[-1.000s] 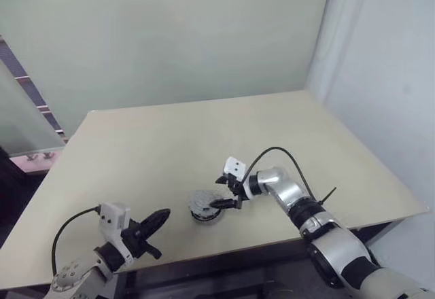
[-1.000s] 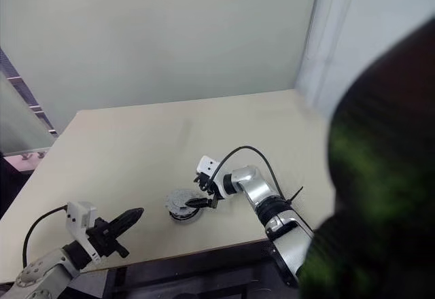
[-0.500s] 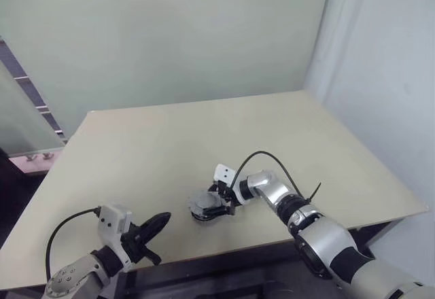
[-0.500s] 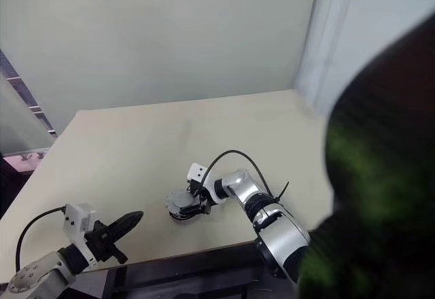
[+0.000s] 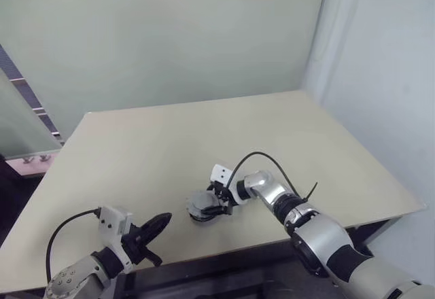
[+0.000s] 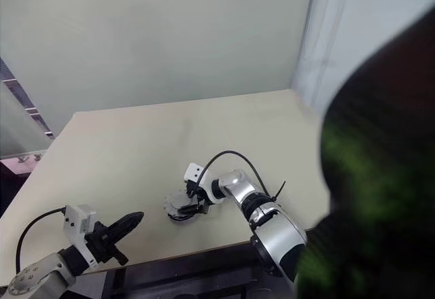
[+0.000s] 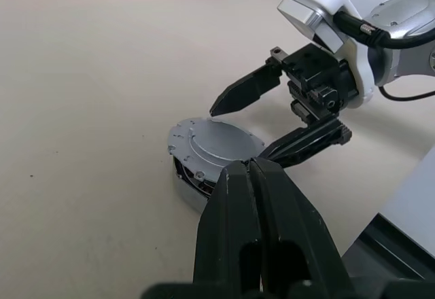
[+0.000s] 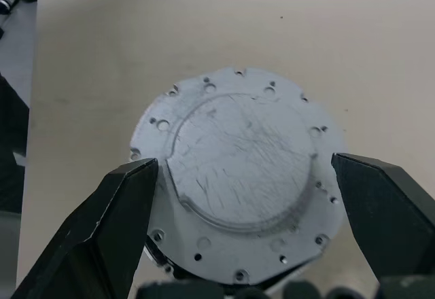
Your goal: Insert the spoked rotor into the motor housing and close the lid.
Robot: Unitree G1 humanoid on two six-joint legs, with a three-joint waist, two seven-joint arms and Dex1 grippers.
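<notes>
The motor housing [image 5: 202, 210] is a small round metal puck on the table near its front edge. A flat silver lid [image 8: 238, 177] with small holes around its rim lies on top of it, and a dark gap shows under one edge [image 7: 187, 170]. The spoked rotor is hidden under the lid. My right gripper [image 5: 216, 204] is open, one finger [image 7: 245, 92] on each side of the lid, just above it and not touching. My left gripper [image 5: 160, 222] hovers shut and empty, left of the housing, over the table's front edge.
The beige table [image 5: 204, 129] stretches far back and to both sides. A black cable [image 5: 262, 156] loops over my right wrist. A wall stands close on the right. A dark blurred shape [image 6: 380, 177] covers the right side of the right eye view.
My right gripper has moved left and down from beside the housing, so that its open fingers now straddle the lid. The left arm has stayed put.
</notes>
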